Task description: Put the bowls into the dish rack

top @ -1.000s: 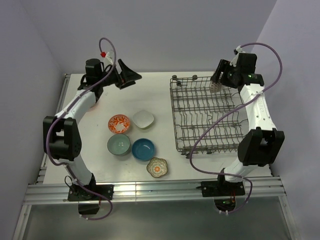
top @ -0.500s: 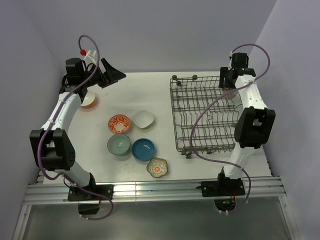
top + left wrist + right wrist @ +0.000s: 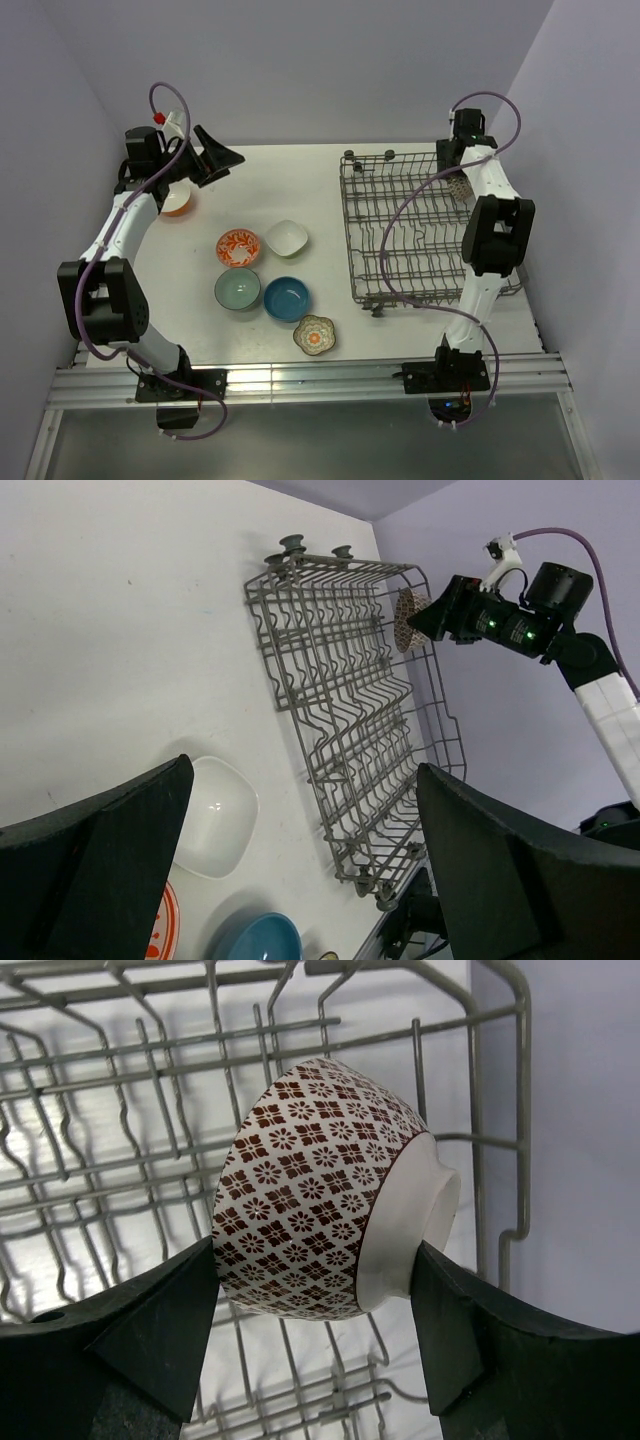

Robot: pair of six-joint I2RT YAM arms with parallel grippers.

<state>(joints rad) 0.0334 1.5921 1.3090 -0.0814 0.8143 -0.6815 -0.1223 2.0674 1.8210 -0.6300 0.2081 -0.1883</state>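
My right gripper [image 3: 458, 177] [image 3: 313, 1250] is shut on a white bowl with a dark red-brown flower pattern [image 3: 320, 1190]. It holds the bowl on its side among the tines at the far right corner of the dish rack [image 3: 351, 240] [image 3: 522, 1110]. My left gripper [image 3: 222, 160] [image 3: 305, 770] is open and empty, high over the table's far left. On the table left of the rack lie an orange-white bowl [image 3: 238, 247], a white squarish bowl [image 3: 287, 238] [image 3: 215, 815], a pale teal bowl [image 3: 238, 289], a deep blue bowl [image 3: 287, 299] [image 3: 255, 940] and a floral bowl [image 3: 315, 335].
An orange bowl [image 3: 177, 203] sits at the far left under my left arm. The rack has small wheels [image 3: 350, 155] on its far edge and stands close to the table's right edge. Purple walls close in at the back and both sides.
My right gripper has carried the patterned bowl right and down into the rack's far right corner. My left arm has swung left, away from the table's middle, still open.
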